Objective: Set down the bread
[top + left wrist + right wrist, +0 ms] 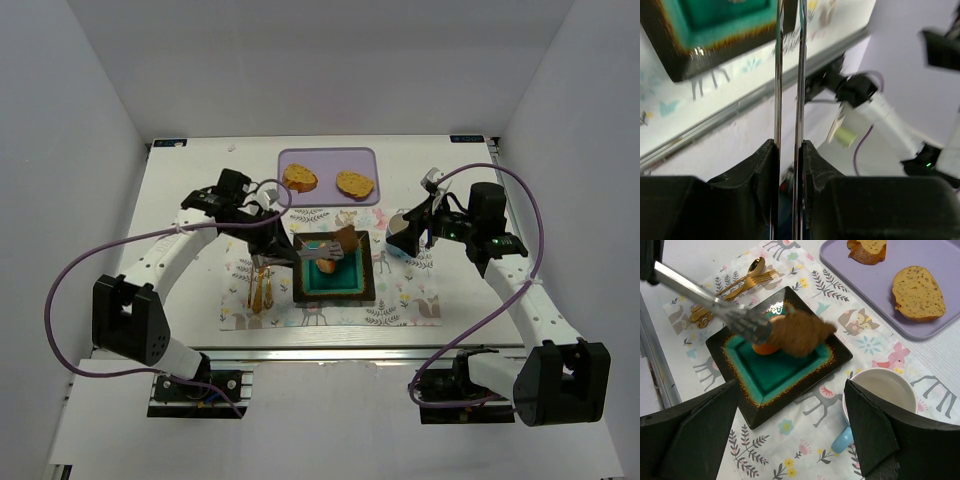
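A: Clamped hard on the tongs (777, 75) with the left jaws, steel arms squeezed nearly together. Pinching a torn brown piece of bread (799, 332) at the tips, just above the square plate (760, 417).

B: Hanging right over something orange (762, 347) in the teal well, too. As for the right jaws: spread wide, holding nothing, hovering near the mug (880, 390).

A: Trouble from here? Could lose the bread early with any slackening on those tongs, and might land it on the rim or out on the placemat (790, 452).

B: Looks lopsided as well, mostly sticking out past the tips, so liable to twist free. Could also squash that orange thing with too low a drop.

A: Tight quarters besides. Could clip the mug or the gold cutlery (740, 282) with a wide swing.

B: Any writing to read off?

A: Nothing legible. Deer and flower prints on the placemat, no words. Two small blue tags (170, 141) at the far corners of the counter (180, 200), too small to make out. No brand showing on the mug or on the purple tray (950, 260) with its spare slices (917, 292).
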`<state>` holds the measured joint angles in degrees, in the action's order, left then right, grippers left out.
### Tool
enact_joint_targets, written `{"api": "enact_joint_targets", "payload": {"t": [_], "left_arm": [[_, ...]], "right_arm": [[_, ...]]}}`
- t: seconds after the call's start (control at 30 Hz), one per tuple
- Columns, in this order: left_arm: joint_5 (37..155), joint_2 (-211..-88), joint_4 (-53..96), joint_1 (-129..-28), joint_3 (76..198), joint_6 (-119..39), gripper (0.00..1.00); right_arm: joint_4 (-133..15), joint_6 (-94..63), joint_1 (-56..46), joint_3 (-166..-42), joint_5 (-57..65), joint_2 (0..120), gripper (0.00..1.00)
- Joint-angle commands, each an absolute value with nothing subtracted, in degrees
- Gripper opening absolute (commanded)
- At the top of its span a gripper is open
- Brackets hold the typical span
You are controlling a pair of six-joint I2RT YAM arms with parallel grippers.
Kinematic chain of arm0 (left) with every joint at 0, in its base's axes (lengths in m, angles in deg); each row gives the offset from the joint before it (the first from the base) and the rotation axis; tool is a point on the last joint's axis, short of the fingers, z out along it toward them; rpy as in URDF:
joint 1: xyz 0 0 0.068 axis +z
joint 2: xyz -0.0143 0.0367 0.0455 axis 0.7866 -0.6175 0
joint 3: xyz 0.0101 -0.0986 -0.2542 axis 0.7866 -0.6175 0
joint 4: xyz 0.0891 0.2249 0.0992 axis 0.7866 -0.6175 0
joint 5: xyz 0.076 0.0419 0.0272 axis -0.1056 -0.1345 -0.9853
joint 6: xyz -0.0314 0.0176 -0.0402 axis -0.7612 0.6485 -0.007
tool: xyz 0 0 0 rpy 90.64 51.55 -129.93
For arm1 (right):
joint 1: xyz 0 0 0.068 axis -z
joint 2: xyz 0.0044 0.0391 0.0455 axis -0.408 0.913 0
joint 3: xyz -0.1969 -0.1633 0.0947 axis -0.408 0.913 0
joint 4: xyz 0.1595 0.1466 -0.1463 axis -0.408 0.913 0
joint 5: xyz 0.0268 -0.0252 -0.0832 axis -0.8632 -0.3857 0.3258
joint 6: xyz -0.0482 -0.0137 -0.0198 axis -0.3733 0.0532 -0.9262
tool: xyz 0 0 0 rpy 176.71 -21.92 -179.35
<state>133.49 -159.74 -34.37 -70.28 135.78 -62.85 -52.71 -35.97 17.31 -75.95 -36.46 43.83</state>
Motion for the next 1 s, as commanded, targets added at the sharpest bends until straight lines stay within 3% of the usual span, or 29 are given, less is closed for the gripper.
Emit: {"api": "enact_joint_targets", "payload": {"t": [0.0,0.17,0.3,0.43,0.53,0.8,0.97], "left_arm": [[134.9,-156.6,-34.9,-73.2,134.5,-59.9,0.02],[132.7,-157.3,-35.1,-74.5,133.7,-60.0,0.09],[130.8,-158.0,-36.4,-74.6,134.5,-59.5,0.33],[130.4,-158.6,-38.0,-74.6,135.7,-58.5,0.47],[130.8,-158.9,-38.6,-74.6,136.9,-58.2,0.50],[133.8,-156.5,-39.0,-74.6,138.1,-58.4,0.49],[133.1,-152.0,-40.0,-73.5,139.7,-59.6,0.33]], "right_arm": [[-52.9,-36.6,17.6,-78.2,-37.8,44.1,0.89],[-52.2,-36.6,17.6,-78.9,-38.0,44.4,0.89],[-52.2,-36.6,17.7,-78.8,-38.0,44.3,0.89],[-52.2,-36.5,17.7,-78.5,-37.9,44.1,0.89],[-52.3,-36.4,17.7,-78.5,-37.9,44.1,0.89],[-52.8,-36.3,17.6,-78.3,-38.0,44.5,0.89],[-52.6,-36.5,17.6,-77.9,-37.8,44.3,0.89]]}}
